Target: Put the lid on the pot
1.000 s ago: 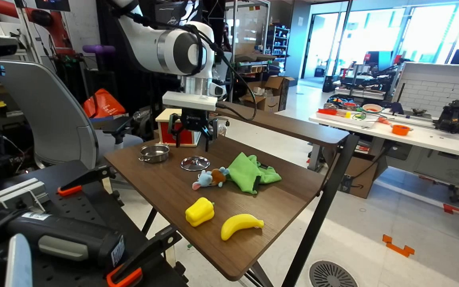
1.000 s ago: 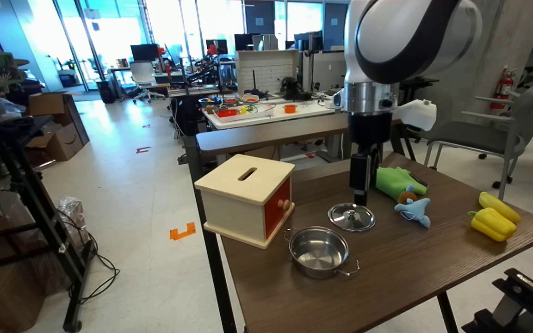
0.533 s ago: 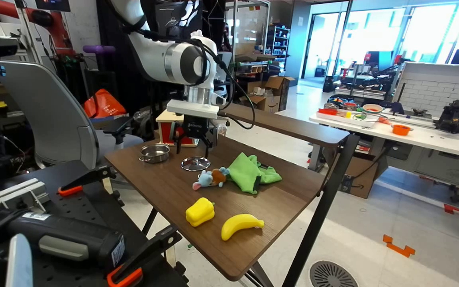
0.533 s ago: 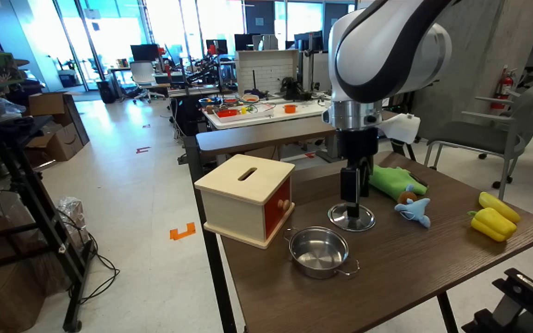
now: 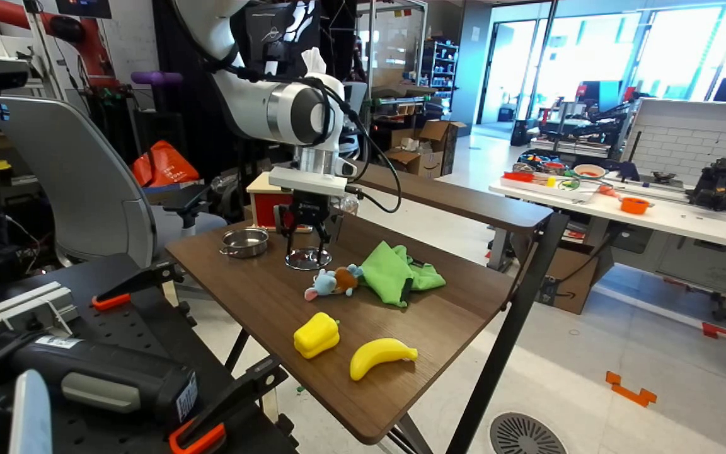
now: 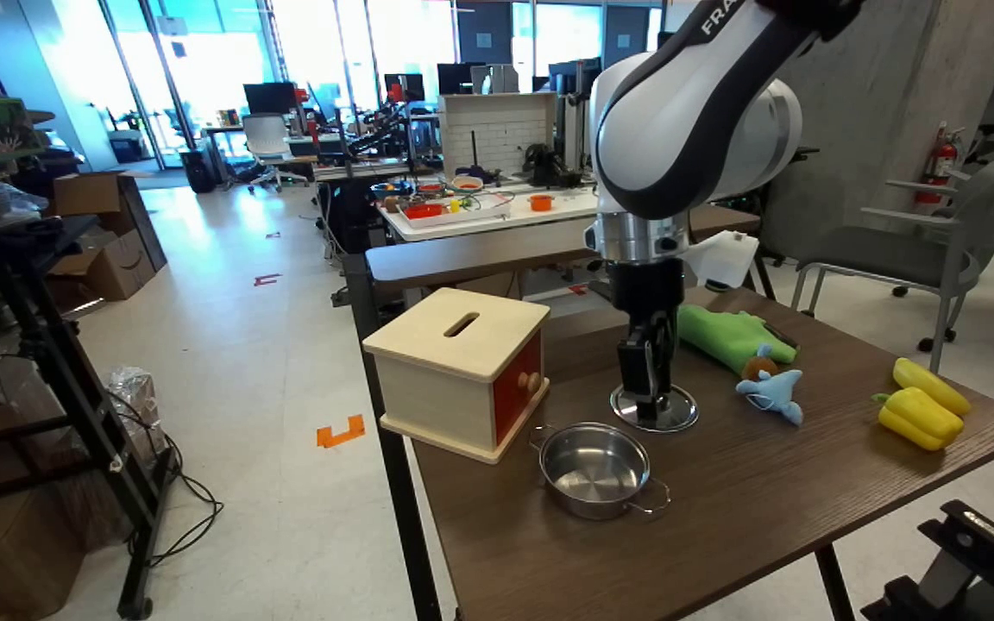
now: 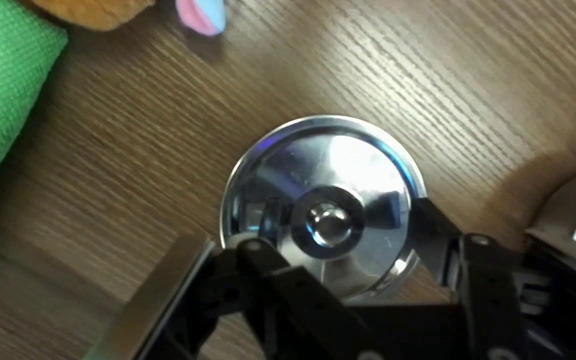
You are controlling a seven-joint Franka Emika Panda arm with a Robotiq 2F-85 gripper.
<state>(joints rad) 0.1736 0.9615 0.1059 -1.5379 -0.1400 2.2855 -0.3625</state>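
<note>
On the table [image 6: 739,509], the lid [image 7: 325,205] lies between the pot [image 6: 594,473] and the plush toy [image 6: 771,394]

Rnd shiny lid [image 7: 324,197] flat, knob-up; silvery pot [image 6: 594,474] nr, upright, open.

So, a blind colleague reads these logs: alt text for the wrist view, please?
An open black gripper straddles the knob of a round silvery metal lid on a brown wood-grain table. Cut off at the edges: green cloth (left), a brown, blue and pink plush toy (top), a round silvery-grey metal pot (right).
</note>
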